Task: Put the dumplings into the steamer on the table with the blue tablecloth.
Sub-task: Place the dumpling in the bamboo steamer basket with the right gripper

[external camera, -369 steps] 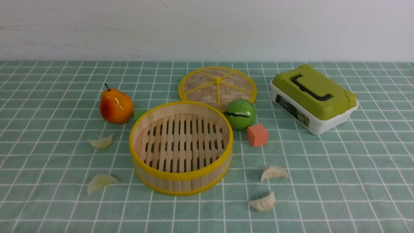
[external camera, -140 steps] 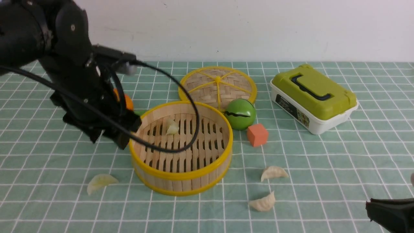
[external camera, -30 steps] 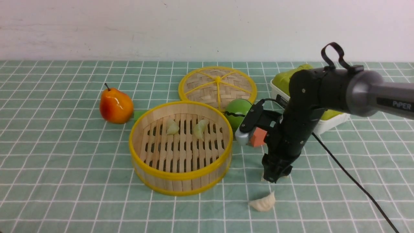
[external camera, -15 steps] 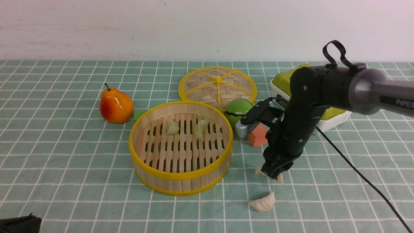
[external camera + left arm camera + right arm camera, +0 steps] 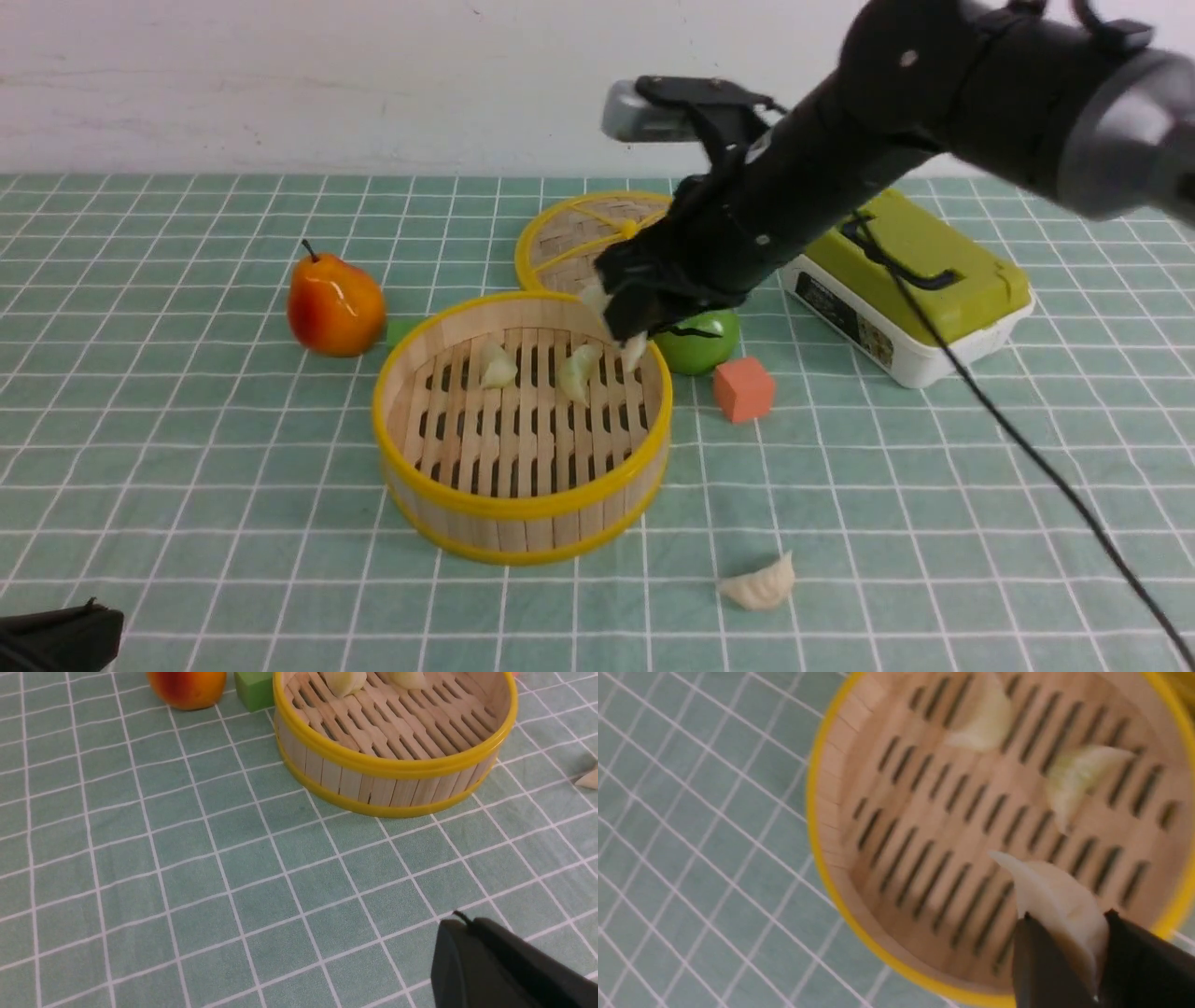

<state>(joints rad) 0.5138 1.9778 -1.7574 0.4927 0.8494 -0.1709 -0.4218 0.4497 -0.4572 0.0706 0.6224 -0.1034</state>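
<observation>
On my far left, the left gripper (image 5: 58, 638) only pokes into the near corner of the front view. The left wrist view catches just one dark part of it, so I can't tell whether that claw is released or clenched. It hangs over bare tablecloth (image 5: 187, 467), well apart from everything.

Next comes the pear (image 5: 334, 303), upright on the cloth, with a small green block (image 5: 253, 689) tucked between it and the steamer (image 5: 521, 511). The steamer sits mid-table and has two dumplings (image 5: 497, 366) lying on its slatted floor, towards the far side.

My right gripper (image 5: 627, 322) reaches in from the right, over the steamer's far right rim. Its claw is clenched on a third dumpling (image 5: 1057, 900), pinched between both fingers above the slats.

Behind the steamer the woven lid (image 5: 569, 245) lies flat, partly hidden by the arm. A green ball (image 5: 707, 347) sits just beside the steamer's right wall, and an orange cube (image 5: 743, 389) is near it. The fourth dumpling (image 5: 758, 586) lies on the cloth nearer to me, to the right of the steamer. Far right is a green-lidded box (image 5: 920, 289).
</observation>
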